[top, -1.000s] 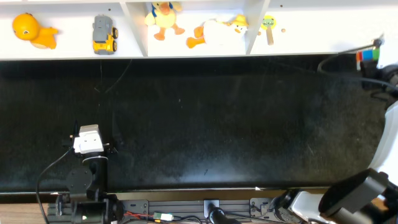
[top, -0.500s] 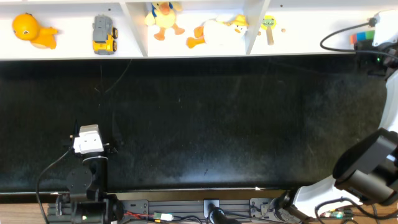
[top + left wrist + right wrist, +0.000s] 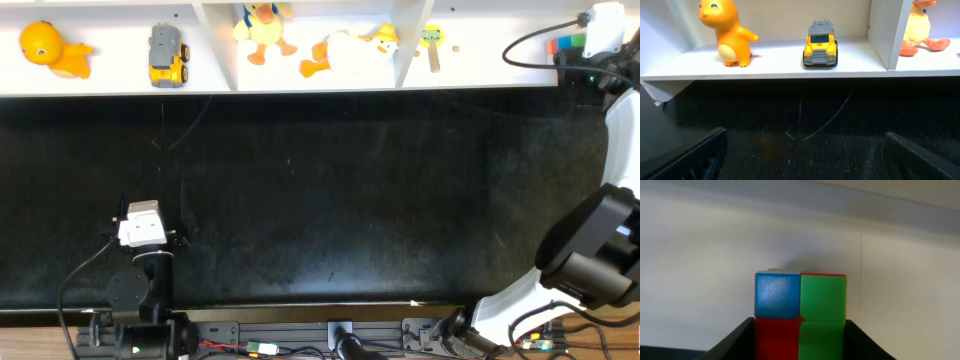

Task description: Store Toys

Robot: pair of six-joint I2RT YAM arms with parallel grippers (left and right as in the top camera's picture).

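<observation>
Right tool [image 3: 800, 332] up at the shelf [image 3: 480, 78], pinching the colour cube [image 3: 800, 297]!
The blue, green and red cube sits between its fingers at the shelf's far right end. The left tool [image 3: 802, 155] hangs spread over the black table [image 3: 380, 200], facing an orange toy [image 3: 727, 30] and a yellow truck [image 3: 820, 44].

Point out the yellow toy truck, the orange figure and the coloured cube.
yellow toy truck [image 3: 820, 49], left wrist view, on its hood.
orange figure [image 3: 728, 49], left wrist view, on its belly.
coloured cube [image 3: 800, 317], right wrist view, where four tiles meet.
</observation>
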